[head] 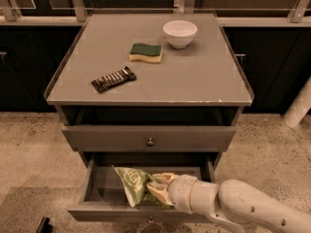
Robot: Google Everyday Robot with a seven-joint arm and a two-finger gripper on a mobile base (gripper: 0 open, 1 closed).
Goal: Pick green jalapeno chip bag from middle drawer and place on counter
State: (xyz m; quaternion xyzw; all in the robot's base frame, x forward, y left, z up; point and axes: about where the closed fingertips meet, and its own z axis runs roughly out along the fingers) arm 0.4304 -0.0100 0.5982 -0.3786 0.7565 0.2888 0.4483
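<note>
The green jalapeno chip bag (132,182) is a wrinkly green foil bag with white patches, standing tilted inside the open middle drawer (97,211). My gripper (156,187) reaches into the drawer from the lower right and its tan fingers (163,178) are closed on the bag's right side. The bag's lower edge is visible above the drawer front. The counter (204,76) is the flat grey cabinet top above.
On the counter lie a dark striped snack bar (113,78), a yellow sponge with a green top (146,52) and a white bowl (180,33). The drawer above, with a round knob (150,141), is closed. My white arm (243,208) fills the lower right.
</note>
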